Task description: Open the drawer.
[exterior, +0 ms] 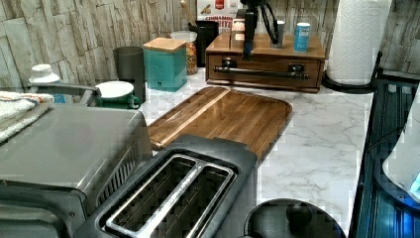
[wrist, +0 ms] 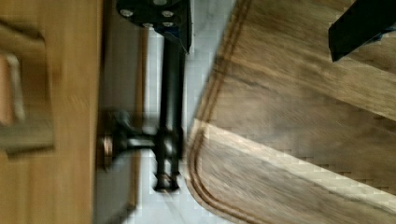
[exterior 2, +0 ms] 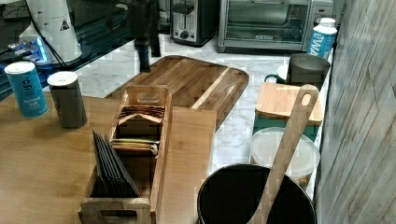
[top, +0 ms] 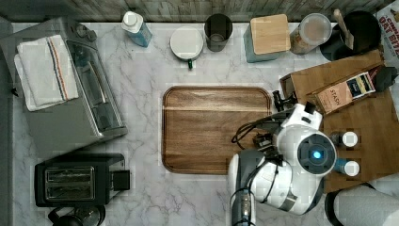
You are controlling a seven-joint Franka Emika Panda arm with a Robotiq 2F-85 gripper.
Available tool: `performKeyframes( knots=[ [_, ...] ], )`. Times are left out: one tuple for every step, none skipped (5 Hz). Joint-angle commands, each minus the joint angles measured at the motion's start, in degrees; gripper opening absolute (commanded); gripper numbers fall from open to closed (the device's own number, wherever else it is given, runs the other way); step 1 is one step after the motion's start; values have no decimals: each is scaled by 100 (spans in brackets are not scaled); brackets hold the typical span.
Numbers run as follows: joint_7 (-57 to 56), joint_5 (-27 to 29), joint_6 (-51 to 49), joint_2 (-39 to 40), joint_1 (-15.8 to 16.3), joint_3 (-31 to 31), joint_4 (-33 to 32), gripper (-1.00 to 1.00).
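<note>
- gripper (wrist: 261, 21) wide open, empty, above drawer (exterior: 262, 69) handle (wrist: 170, 116)
- drop straight, fingers either side of bar, pull toward tray (top: 216, 129)

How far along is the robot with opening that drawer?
Not far. The drawer sits flush in its cabinet, unopened. In hand: the hand hangs above the black bar handle, one finger over the bar and the other over the wooden tray, open, nothing gripped. Left: lower, close on the bar, pull.
</note>
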State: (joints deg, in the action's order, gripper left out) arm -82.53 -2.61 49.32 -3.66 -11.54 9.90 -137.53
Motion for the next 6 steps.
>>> performKeyframes(
  knots=[
    [-148,-182,354,235,-97,65,-17,100],
    [-299,-96,365,402,-44,102,52,100],
    [1,-313,532,564,-31,67,79,100],
    [33,-395,827,744,-83,97,95,100],
    [32,-434,1232,796,-95,165,-50,100],
    [64,-406,1579,908,-97,193,-129,100]
  ],
)
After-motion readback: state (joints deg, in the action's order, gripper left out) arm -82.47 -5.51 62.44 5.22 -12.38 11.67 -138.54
